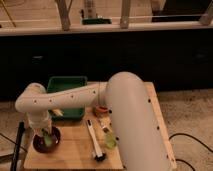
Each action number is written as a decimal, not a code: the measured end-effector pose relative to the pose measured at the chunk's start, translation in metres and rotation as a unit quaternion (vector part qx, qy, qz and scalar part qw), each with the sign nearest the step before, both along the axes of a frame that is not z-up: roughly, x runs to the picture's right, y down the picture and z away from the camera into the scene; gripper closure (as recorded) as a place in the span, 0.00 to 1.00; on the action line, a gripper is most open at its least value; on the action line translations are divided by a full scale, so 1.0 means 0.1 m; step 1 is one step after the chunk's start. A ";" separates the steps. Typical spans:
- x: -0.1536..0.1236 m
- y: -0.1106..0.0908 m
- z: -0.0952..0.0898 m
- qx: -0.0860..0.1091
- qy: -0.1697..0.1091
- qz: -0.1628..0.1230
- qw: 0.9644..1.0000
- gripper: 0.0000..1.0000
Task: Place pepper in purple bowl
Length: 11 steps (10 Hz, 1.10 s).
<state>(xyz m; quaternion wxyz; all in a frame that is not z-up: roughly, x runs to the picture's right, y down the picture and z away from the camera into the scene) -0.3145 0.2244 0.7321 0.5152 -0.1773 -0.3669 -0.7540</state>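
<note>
The purple bowl (40, 146) sits at the front left of the wooden table (75, 155). The pepper (48, 139), a slim green shape, shows inside the bowl, right under my gripper (45, 132). The gripper hangs down from the white arm (65, 97) straight into the bowl's opening and touches or nearly touches the pepper. I cannot tell whether it still holds the pepper. The arm's large upper link (131, 125) covers the right part of the table.
A green tray (66, 85) stands at the back left behind the bowl, with a pale yellow stick (58, 113) at its front edge. A small orange-brown dish (101, 109), a black-and-white brush (94, 142) and a stubby yellow-green item (110, 142) lie mid-table.
</note>
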 end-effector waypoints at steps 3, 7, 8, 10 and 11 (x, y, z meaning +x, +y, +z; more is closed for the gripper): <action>0.01 0.01 -0.05 -0.009 -0.002 -0.017 1.000 0.73; 0.03 0.00 -0.07 -0.021 -0.002 -0.032 0.999 0.32; 0.03 0.00 -0.08 -0.023 -0.003 -0.035 0.999 0.23; 0.04 -0.01 -0.09 -0.026 -0.003 -0.038 0.999 0.20; 0.05 -0.02 -0.10 -0.026 -0.003 -0.039 0.999 0.20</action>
